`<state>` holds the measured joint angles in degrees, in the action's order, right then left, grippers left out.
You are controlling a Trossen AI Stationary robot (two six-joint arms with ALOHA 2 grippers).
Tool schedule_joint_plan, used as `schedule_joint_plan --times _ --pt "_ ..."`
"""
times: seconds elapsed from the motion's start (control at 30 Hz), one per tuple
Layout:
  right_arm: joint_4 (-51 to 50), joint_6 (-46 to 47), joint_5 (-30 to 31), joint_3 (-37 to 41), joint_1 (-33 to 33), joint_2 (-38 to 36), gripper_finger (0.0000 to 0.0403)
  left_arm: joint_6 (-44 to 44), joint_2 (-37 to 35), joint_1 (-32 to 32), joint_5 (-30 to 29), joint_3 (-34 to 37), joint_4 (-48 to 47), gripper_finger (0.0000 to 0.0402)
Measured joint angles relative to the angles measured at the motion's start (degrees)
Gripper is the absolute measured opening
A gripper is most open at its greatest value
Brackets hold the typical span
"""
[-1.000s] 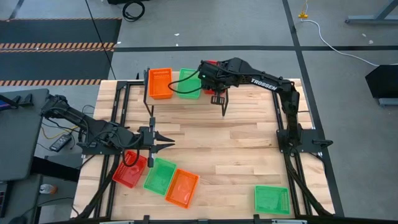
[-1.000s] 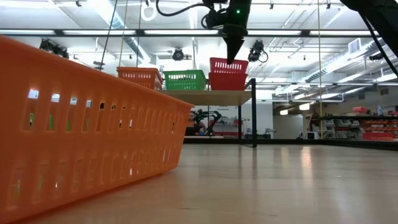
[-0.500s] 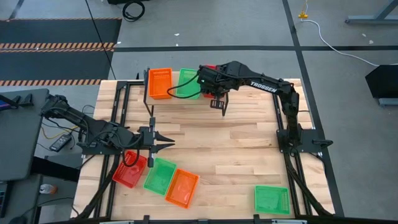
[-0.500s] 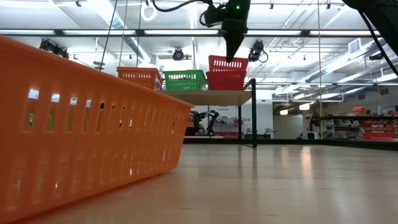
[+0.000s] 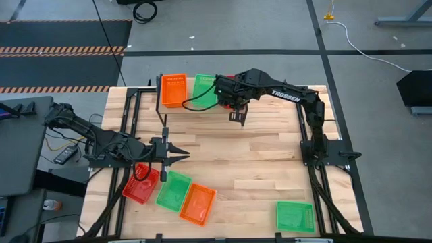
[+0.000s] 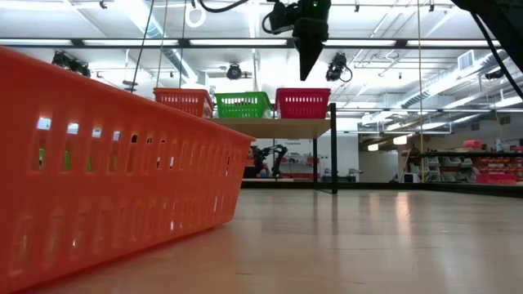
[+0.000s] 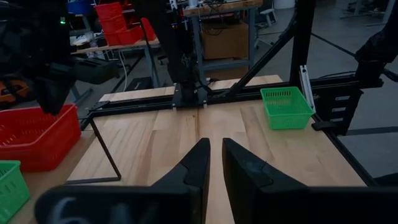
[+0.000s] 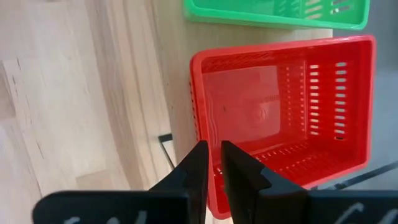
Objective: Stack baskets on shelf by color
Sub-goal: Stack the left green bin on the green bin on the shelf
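Three baskets sit in a row on the shelf (image 5: pixel 202 102) seen from above: orange (image 5: pixel 174 90), green (image 5: pixel 204 88), and a red one mostly hidden under the right gripper (image 5: pixel 233 102). The left gripper (image 5: pixel 177 154) waits by four more baskets near the table's front.

From table height, the red basket (image 6: pixel 303 104) sits flat on the shelf, the gripper above it.

Left wrist: fingers (image 7: pixel 198 167) nearly pressed together, holding nothing.

Right wrist: fingers (image 8: pixel 194 168) close together over the red basket's rim.

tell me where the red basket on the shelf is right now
In the low view the red basket sits on the shelf at its right end, beside a green basket, with the right gripper just above it.
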<state>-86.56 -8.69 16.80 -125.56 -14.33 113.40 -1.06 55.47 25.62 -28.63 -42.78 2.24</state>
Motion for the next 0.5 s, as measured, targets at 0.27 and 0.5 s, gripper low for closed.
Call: schedule_joint_plan --times 0.27,0.5 --pt "-0.5 0.7 -1.7 0.0 0.0 0.0 0.0088 0.0 0.0 0.0 0.0 0.0 -0.1 0.005" --pt "-0.8 7.1 -5.4 0.0 2.3 0.0 0.0199 -0.1 0.0 0.0 0.0 0.0 -0.7 0.005"
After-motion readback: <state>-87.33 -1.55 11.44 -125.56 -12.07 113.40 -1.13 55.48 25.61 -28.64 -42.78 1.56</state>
